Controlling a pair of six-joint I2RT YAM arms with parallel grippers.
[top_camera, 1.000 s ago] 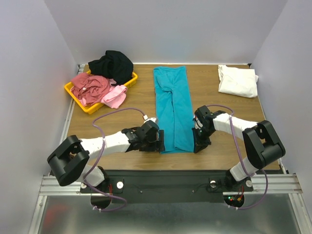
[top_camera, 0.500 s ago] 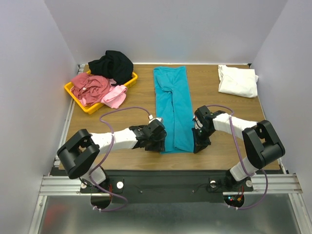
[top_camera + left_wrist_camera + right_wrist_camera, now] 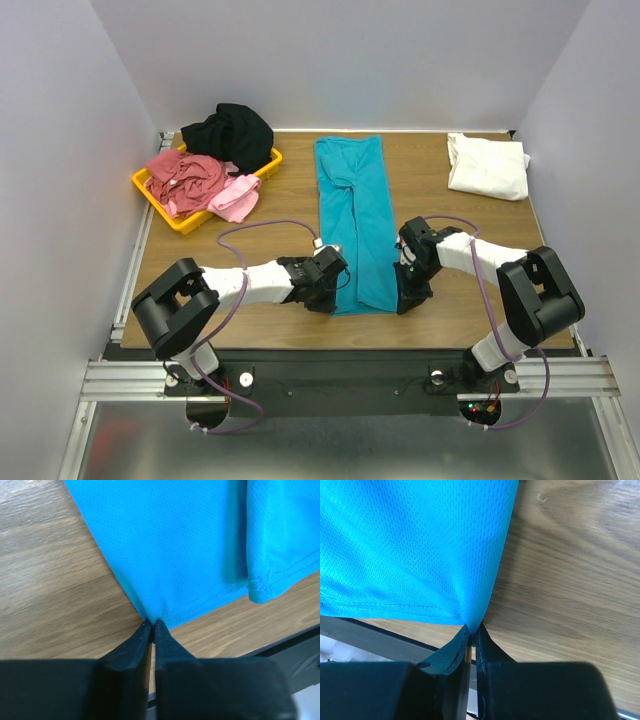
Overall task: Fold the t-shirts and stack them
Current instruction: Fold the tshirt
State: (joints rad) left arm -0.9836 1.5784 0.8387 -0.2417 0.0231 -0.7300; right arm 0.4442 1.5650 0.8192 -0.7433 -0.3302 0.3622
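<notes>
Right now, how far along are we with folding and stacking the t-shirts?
Done: the white t-shirt lies folded at the far right, and the teal t-shirt is folded into a long strip. In hand: the left pincer and right pincer each pinch a near corner of it. Left: the black t-shirt, dusty red t-shirt and pink t-shirt lie bunched at the yellow tray; nothing is stacked.

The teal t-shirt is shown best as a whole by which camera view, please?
The top external view: the teal t-shirt lies whole, a long folded strip. The left wrist view shows only its near left corner pinched by the left end effector; the right wrist view, its near right corner in the right end effector.
</notes>
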